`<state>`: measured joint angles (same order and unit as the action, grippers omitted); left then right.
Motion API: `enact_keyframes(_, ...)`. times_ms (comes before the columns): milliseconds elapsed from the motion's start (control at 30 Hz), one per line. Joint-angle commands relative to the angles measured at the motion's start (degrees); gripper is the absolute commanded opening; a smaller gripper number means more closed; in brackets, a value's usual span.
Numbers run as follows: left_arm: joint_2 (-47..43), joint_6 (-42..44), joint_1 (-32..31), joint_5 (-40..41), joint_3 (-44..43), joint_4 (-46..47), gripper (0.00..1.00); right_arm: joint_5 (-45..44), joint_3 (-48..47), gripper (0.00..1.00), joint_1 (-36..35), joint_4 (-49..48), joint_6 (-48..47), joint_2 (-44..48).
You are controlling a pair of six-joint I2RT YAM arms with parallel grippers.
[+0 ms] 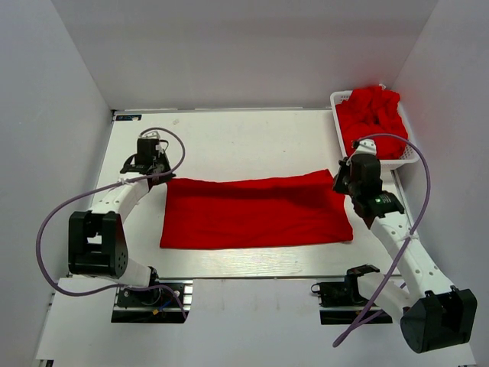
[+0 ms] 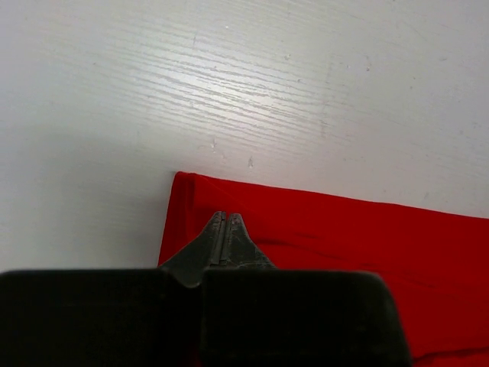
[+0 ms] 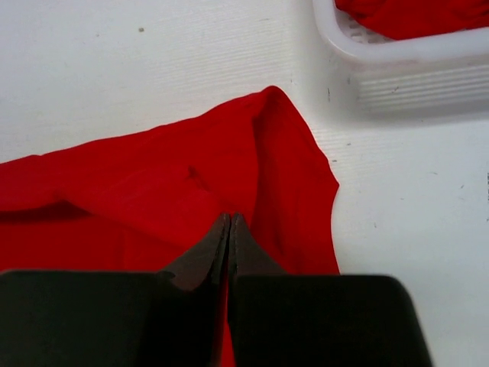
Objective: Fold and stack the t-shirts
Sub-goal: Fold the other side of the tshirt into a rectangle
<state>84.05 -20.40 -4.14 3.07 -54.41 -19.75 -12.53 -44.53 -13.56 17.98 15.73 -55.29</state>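
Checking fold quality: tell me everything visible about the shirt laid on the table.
The shirt is plain bright red soft cloth, no print, folded into a wide band with its far edge lifted off the table, long side left to right. Edges look fairly straight; the far right corner peaks with some creases. The left gripper is shut over its far left corner, the right gripper shut over its right end; whether either pinches cloth is unclear. It lies clear of the basket.

Closed pincer [image 2: 227, 216] over t-shirt [image 2: 344, 229] corner
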Motion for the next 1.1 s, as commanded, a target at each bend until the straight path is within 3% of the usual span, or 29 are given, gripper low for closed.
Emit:
enact_keyframes(0, -2.75, -1.65, -0.16, 2.47, 0.45, -0.64, 0.00, -1.26, -0.82, 0.00, 0.11, 3.89, 0.01, 1.15)
enact_keyframes(433, -4.42, -3.41, -0.16, 3.08, 5.36, -1.70, 0.00, 7.51, 2.87, 0.00, 0.03, 13.57, 5.89, 3.78)
enact_keyframes(767, -5.65, -5.25, -0.16, 4.22, 8.97, -1.69, 0.00, 4.89, 8.23, 0.00, 0.20, 18.23, 12.13, 4.40)
enact_keyframes(867, -4.95, -7.10, -0.16, 6.32, 8.45, -5.72, 0.29, 8.30, 10.52, 0.00, 0.38, 19.11, 14.85, 4.40)
enact_keyframes(900, -4.95, -7.72, -0.16, 7.29, 8.45, -6.87, 0.47, 8.58, 11.39, 0.15, 0.20, 19.37, 15.29, 4.31)
enact_keyframes(967, -4.95, -10.16, -0.16, 10.01, 6.61, -9.94, 0.70, 9.89, 11.48, 0.30, 0.29, 21.04, 15.48, 4.66)
enact_keyframes(1000, -6.43, -11.05, -0.16, 11.33, 6.60, -12.48, 0.97, 9.81, 10.96, 0.50, 0.29, 21.48, 15.30, 4.84)
enact_keyframes(1067, -7.58, -13.94, -0.16, 14.32, 4.23, -14.96, 1.00, 9.99, 9.65, 0.67, 0.29, 22.19, 13.72, 4.84)
